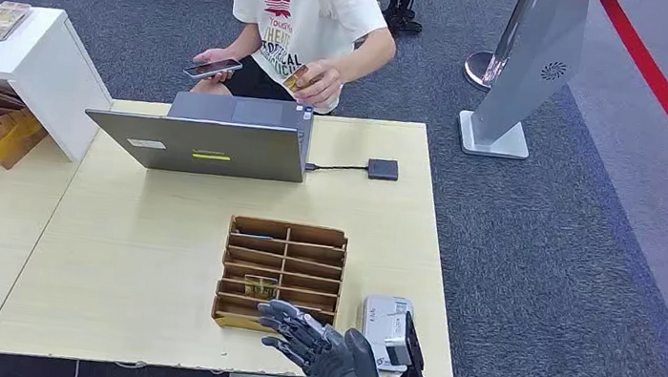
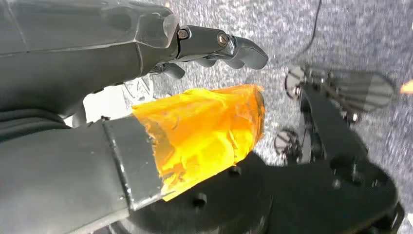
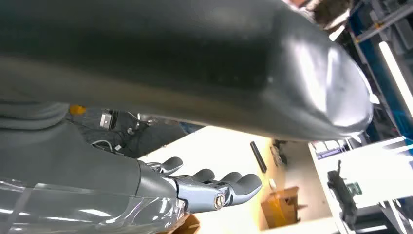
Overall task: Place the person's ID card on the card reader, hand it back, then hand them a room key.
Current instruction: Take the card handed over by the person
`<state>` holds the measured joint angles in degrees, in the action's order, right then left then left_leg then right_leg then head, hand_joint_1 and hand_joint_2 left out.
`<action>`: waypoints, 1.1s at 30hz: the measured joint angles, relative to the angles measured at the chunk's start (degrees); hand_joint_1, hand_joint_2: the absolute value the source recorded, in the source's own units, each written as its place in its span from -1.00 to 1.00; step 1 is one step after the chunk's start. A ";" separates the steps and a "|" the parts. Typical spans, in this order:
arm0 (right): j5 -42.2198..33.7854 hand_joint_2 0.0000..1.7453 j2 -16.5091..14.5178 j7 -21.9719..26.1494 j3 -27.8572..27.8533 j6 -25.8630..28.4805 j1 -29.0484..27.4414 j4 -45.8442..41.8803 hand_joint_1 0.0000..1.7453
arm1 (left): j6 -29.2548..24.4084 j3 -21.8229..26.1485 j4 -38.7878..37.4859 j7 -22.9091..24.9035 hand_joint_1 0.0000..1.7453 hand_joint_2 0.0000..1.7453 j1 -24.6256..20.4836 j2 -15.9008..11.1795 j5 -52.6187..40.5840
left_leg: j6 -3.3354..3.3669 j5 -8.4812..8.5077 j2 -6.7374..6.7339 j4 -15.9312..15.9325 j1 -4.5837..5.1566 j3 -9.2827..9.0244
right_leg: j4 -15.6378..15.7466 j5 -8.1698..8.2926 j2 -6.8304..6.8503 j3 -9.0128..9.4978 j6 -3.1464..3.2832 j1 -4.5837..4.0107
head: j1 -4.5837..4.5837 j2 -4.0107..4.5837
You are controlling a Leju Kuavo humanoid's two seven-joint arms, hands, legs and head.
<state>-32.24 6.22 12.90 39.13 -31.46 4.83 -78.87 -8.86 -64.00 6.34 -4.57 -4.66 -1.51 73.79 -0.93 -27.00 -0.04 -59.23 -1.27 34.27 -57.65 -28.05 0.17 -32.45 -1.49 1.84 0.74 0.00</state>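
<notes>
ID card (image 1: 297, 78) sits in the person's hand (image 1: 316, 81), far across the table (image 1: 129, 260) from your right hand (image 1: 316, 345). Your right hand hovers by the card reader (image 1: 386, 322), fingers spread, holding nothing. At your left wrist, the left hand (image 2: 195, 53) hangs open, empty. At your right wrist, the fingers (image 3: 214, 183) reach out flat.

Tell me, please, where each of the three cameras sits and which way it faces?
Head view: high on the robot, looking down at the table, laptop, card holder and a seated person; the right hand shows.
Left wrist view: behind the left hand, facing grey carpet.
Right wrist view: behind the right hand, facing along the table.
Head and right wrist views share the right hand and table.
</notes>
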 joint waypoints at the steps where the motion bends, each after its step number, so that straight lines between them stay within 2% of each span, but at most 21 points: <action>1: -0.01 -1.00 -0.08 -0.18 0.22 -0.03 0.27 0.11 -1.00 | 0.19 0.02 0.00 0.00 -1.00 -1.00 0.03 -0.04 0.04 | 0.00 0.00 0.00 0.00 0.00 0.00 | 0.00 0.00 0.00 0.00 0.00 0.00 | 0.00 0.00; 10: -0.73 -1.00 -1.34 -1.56 2.94 -0.31 3.66 1.72 -1.00 | 2.20 0.47 0.00 1.14 -1.00 -1.00 0.54 -0.85 0.25 | 0.00 0.00 0.01 0.00 0.00 -0.03 | 0.00 0.00 0.03 -0.01 0.00 -0.01 | 0.02 0.00; 18: -0.88 -1.00 -1.43 -1.68 4.12 -0.74 4.17 2.14 -1.00 | 3.38 0.52 0.00 2.12 -1.00 -1.00 0.64 -1.00 0.46 | 0.01 0.00 0.01 0.00 0.01 -0.01 | 0.01 0.00 0.03 -0.01 0.00 0.01 | 0.01 0.00; 22: 0.25 1.00 -1.43 -1.58 4.54 0.19 4.07 1.69 -1.00 | 4.19 0.52 -0.01 2.51 -1.00 -1.00 0.89 -1.10 0.73 | 0.01 0.00 0.01 0.00 0.01 -0.01 | 0.01 0.00 0.02 -0.02 0.00 0.00 | 0.02 0.00; 33: 9.96 1.00 -1.46 -0.38 4.55 8.93 5.29 -2.73 -1.00 | 5.39 0.51 -0.04 2.50 -1.00 -1.00 1.47 -1.45 1.72 | 0.00 0.00 0.01 0.00 0.00 -0.01 | 0.00 0.00 0.03 -0.01 0.00 0.00 | 0.01 0.00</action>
<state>-22.27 4.76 12.52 43.68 -22.54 10.13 -81.60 -3.48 -63.49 6.29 -2.07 -3.20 -2.96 75.51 -0.93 -26.99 -0.03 -59.23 -1.26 34.26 -57.64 -28.05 0.19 -32.46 -1.49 1.84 0.75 0.00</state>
